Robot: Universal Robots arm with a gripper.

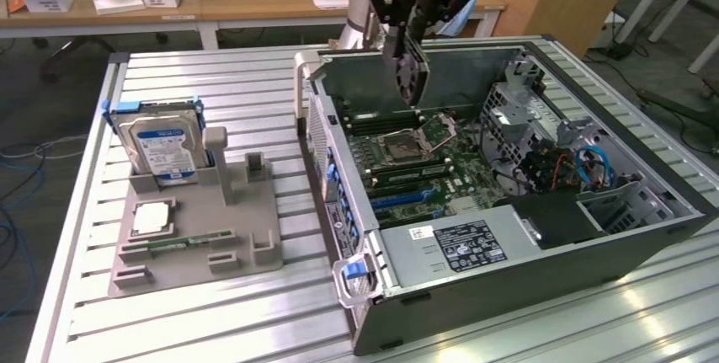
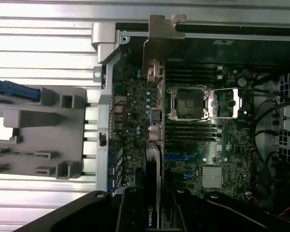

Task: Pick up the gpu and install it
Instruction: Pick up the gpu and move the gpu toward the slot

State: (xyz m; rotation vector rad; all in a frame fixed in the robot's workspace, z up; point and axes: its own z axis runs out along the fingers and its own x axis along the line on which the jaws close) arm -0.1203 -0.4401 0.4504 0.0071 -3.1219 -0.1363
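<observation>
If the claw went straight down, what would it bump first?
Probably the motherboard: the gpu held in the gripper would touch it first, somewhere beside the processor socket. Depth is hard to judge.

The gpu (image 1: 410, 81) is a thin dark card with a silver metal end bracket. It hangs upright, on edge, over the motherboard (image 1: 450, 169) of the open computer case (image 1: 528, 253).

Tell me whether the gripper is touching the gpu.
Touching. In the exterior view the gripper is clamped on the top edge of the gpu, which hangs upright over the open case.
</observation>
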